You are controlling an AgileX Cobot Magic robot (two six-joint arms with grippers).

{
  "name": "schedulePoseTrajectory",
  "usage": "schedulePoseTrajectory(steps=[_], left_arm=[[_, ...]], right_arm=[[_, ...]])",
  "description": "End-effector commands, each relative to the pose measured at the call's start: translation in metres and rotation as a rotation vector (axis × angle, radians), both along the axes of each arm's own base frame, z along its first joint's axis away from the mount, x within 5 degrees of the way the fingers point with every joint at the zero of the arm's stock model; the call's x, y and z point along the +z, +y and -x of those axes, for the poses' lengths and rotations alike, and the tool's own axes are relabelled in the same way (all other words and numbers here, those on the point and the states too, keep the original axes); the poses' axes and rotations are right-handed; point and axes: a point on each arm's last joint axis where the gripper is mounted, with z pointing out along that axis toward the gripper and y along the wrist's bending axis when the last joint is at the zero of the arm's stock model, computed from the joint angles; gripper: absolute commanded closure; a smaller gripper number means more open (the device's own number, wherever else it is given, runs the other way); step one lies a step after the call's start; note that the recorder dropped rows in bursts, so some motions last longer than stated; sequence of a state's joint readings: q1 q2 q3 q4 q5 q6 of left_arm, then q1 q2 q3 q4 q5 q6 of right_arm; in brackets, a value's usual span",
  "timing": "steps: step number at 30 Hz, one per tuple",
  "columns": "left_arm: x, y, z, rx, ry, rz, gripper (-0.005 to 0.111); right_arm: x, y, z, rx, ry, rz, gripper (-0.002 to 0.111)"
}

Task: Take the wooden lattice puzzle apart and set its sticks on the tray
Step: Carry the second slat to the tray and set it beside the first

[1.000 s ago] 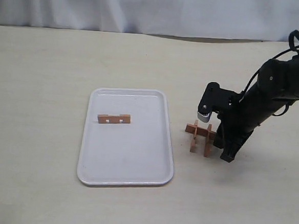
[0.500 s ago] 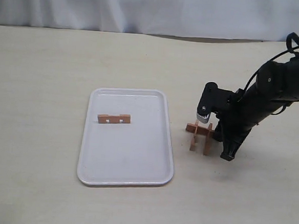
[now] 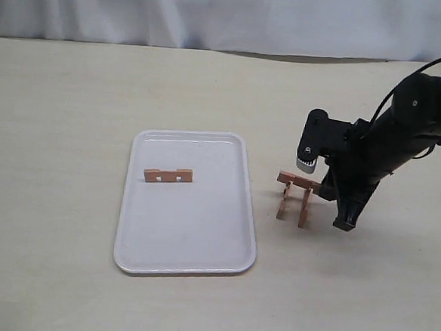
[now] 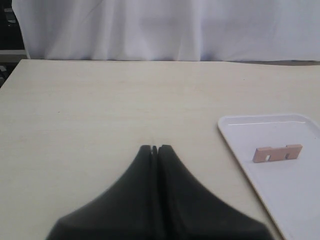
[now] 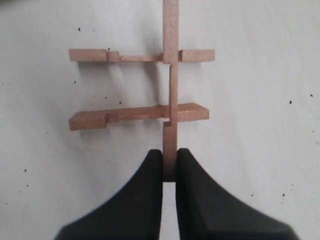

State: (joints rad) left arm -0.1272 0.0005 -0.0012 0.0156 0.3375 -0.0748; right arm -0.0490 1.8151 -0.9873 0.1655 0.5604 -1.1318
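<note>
What is left of the wooden lattice puzzle [image 3: 294, 193] stands right of the tray [image 3: 199, 247]: three sticks no longer joined, one cross stick over two others. My right gripper [image 5: 170, 162] is shut on the end of the cross stick [image 5: 170, 75], with both other sticks [image 5: 137, 115] on the table below it; in the exterior view the gripper [image 3: 321, 189] sits at the puzzle's right side. One loose stick [image 3: 168, 175] lies on the white tray, also seen as the stick [image 4: 277, 152] on the tray [image 4: 240, 145]. My left gripper [image 4: 154, 148] is shut on nothing, out of the exterior view.
The pale tabletop [image 3: 72, 125] spreads around the tray. A white curtain [image 3: 216, 14] closes the far edge. The right arm's black body [image 3: 412, 126] reaches in from the right with a cable looping above it.
The right gripper has shifted right and lifted slightly, raising the cross stick's end; the two other sticks have stayed on the table. The tray and loose stick have not moved.
</note>
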Motion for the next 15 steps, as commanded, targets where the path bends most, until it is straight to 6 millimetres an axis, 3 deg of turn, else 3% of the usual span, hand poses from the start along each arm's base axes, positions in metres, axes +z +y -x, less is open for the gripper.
schedulePoseTrajectory(steps=[1,6,11,15], left_arm=[[0.001,0.000,0.000,-0.003,-0.014,0.000,0.107],[0.001,0.000,0.000,-0.003,-0.012,0.000,0.107],[0.001,0.000,0.000,-0.003,-0.012,0.000,0.107],[0.001,0.000,0.000,-0.003,-0.012,0.000,0.107]], right_arm=[[0.017,0.000,0.002,-0.033,-0.049,-0.034,0.104],[0.044,0.024,0.000,-0.009,-0.186,-0.069,0.104],[0.054,0.081,0.005,0.156,-0.265,-0.084,0.104],[0.047,0.135,0.008,0.257,-0.342,-0.116,0.104]])
